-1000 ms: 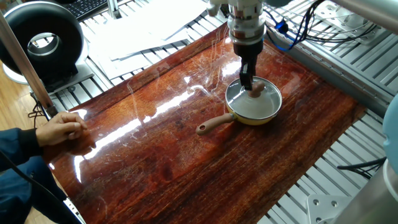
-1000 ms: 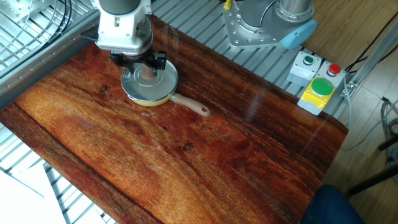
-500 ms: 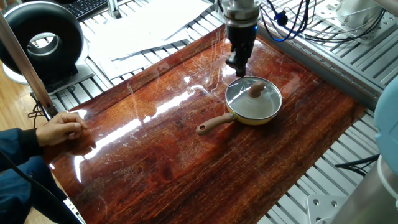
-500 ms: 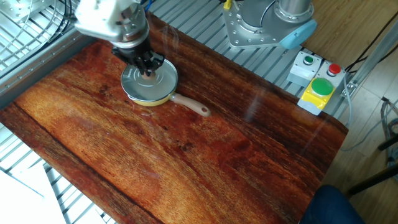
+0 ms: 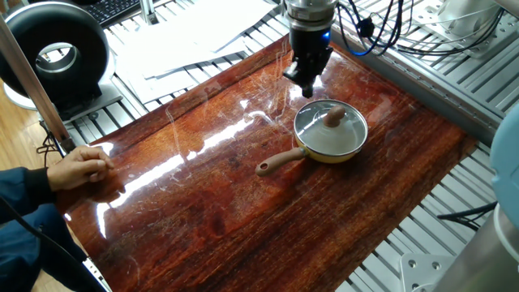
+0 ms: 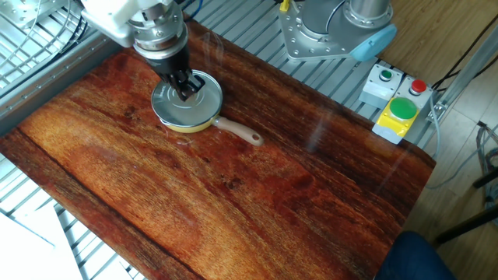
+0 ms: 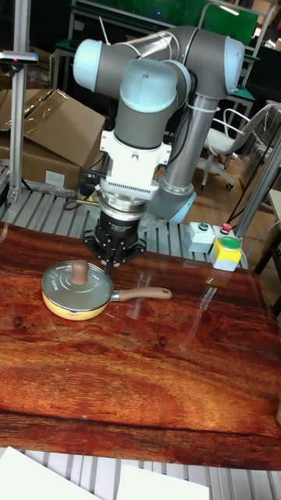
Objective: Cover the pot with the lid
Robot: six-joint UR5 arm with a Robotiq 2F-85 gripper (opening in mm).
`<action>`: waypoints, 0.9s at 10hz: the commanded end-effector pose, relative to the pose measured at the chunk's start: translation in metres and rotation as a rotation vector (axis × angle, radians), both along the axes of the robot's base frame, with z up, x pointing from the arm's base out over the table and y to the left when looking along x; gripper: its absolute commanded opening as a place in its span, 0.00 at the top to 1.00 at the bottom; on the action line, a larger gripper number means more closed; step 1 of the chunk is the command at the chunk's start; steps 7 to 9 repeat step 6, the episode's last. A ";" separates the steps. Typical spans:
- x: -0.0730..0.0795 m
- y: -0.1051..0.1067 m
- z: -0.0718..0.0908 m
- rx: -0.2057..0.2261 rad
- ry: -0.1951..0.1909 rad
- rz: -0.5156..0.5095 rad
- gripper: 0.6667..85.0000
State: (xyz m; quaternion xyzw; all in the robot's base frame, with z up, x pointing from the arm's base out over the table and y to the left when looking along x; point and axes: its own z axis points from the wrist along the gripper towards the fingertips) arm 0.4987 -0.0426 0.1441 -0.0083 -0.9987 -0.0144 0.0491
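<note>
The cream-yellow pot (image 5: 328, 155) stands at the far side of the wooden table, its long handle (image 5: 278, 163) pointing toward the table's middle. The glass lid (image 5: 319, 130) with its brown knob (image 5: 333, 116) lies flat on the pot's rim. My gripper (image 5: 305, 88) hangs above the table just beyond the pot, clear of the knob, closed and holding nothing. In the other fixed view the gripper (image 6: 185, 90) overlaps the lid (image 6: 204, 99) and hides the knob. The tall fixed view shows the gripper (image 7: 114, 261) right of the knob (image 7: 79, 271), above the pot (image 7: 70, 306).
A person's hand (image 5: 81, 166) rests on the table's left edge. A black round device (image 5: 57, 53) and papers (image 5: 186, 40) lie beyond the table. A button box (image 6: 401, 109) and the robot base (image 6: 334, 27) stand at the other side.
The gripper let go of the lid's knob, rose and drew back away from the pot. The lid stays on the pot, which has not moved.
</note>
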 end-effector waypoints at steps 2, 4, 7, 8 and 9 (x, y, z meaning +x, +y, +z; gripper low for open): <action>0.012 0.018 0.002 0.054 -0.035 -0.062 0.99; 0.012 0.018 0.001 0.053 -0.031 -0.054 0.99; 0.012 0.021 0.000 0.058 -0.031 -0.049 0.99; 0.012 0.021 0.000 0.058 -0.031 -0.049 0.99; 0.012 0.021 0.000 0.058 -0.031 -0.049 0.99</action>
